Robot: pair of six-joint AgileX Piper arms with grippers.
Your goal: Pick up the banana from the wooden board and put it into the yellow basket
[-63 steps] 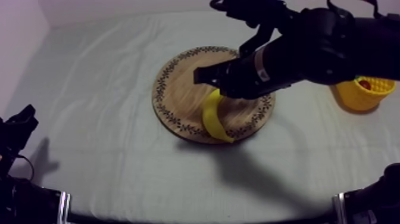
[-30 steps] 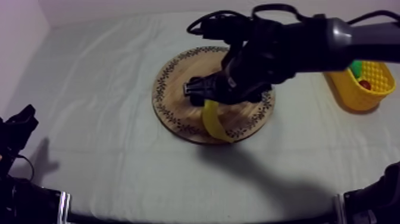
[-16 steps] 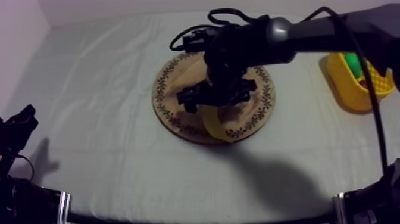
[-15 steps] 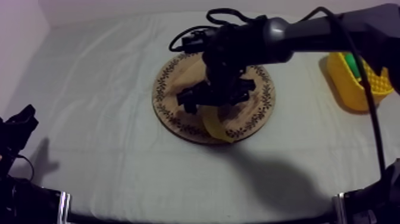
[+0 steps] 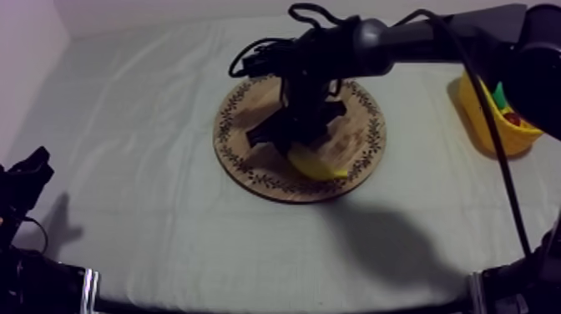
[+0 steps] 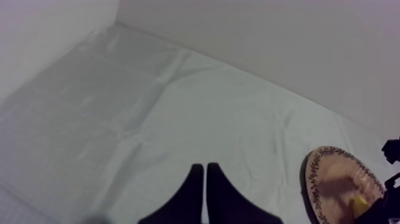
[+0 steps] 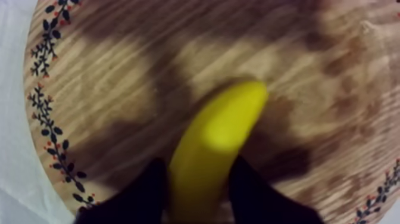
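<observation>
The yellow banana (image 5: 318,165) lies on the round wooden board (image 5: 250,125), toward its near side. My right arm comes in from the upper right, and my right gripper (image 5: 288,142) sits low over the board at the banana's left end. In the right wrist view the banana (image 7: 214,143) runs between the two black fingers (image 7: 146,196), which are closing around its sides just above the board (image 7: 119,71). My left gripper (image 5: 25,179) rests at the table's left edge, its fingers (image 6: 193,199) lying together as a narrow wedge.
The yellow basket (image 5: 472,113) stands at the right edge of the table, holding a small red fruit (image 5: 511,119) and something green (image 5: 499,93). From the left wrist view the board (image 6: 333,179) lies far off across bare cloth.
My right gripper has come down over the board and opened around the banana. The banana has swung from a near-upright arc to lying across the board's near side. The left arm is still.
</observation>
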